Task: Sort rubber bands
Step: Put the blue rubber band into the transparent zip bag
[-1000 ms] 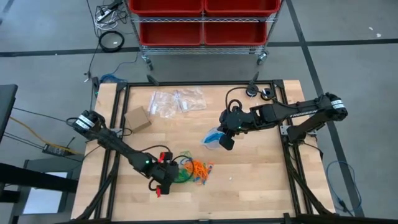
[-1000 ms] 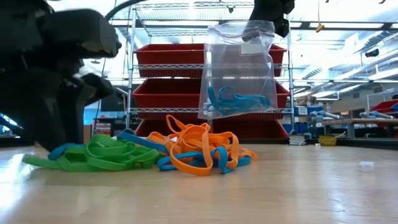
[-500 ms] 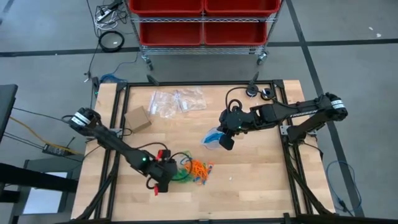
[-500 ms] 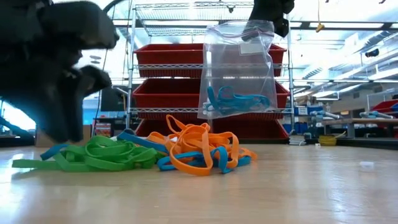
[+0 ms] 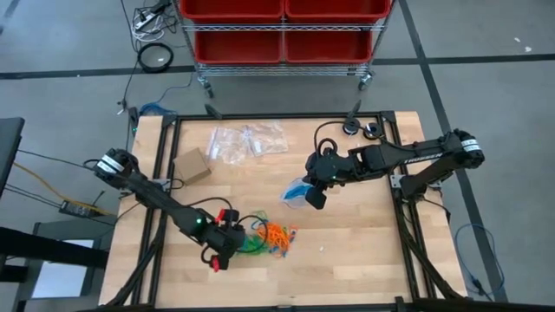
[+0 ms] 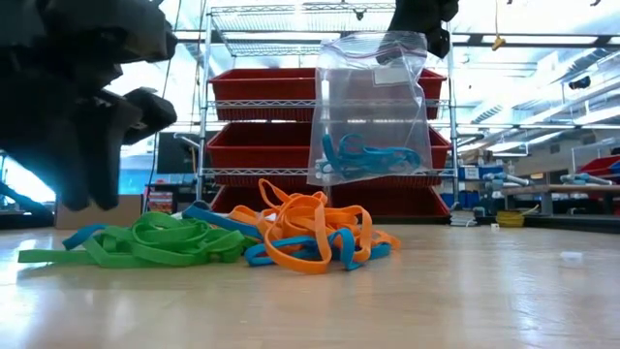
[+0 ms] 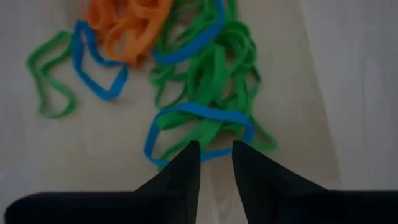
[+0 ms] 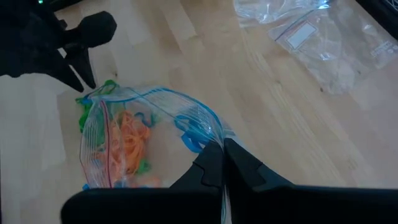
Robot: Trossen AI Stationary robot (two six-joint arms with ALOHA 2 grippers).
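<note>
The rubber bands (image 5: 273, 236) lie in a tangled pile of green, orange and blue loops on the wooden table, near its front edge. My left gripper (image 7: 216, 152) hangs just above the pile's left edge, open by a narrow gap with nothing between its fingers. A blue band (image 7: 186, 115) lies on the table just past the tips. My right gripper (image 8: 221, 155), over the table's middle, is shut on a clear plastic bag (image 6: 373, 107) that holds a few blue bands (image 6: 363, 155). My right gripper pinches the bag's top rim (image 8: 208, 137) at one side of its open mouth, between its two fingers. The fingers slant downward from the table's right. The bag hangs below them, upright and clear of the table, with the blue bands in its bottom.
Several empty clear bags (image 5: 247, 140) and a small cardboard box (image 5: 192, 165) lie toward the far left of the table. A wire shelf with red bins (image 5: 282, 26) stands beyond the far edge. Bare wood lies to the right of the pile.
My left gripper has risen off the table at the pile's left end. The end of a green band has slid a little toward the table's left and lies flat there.
</note>
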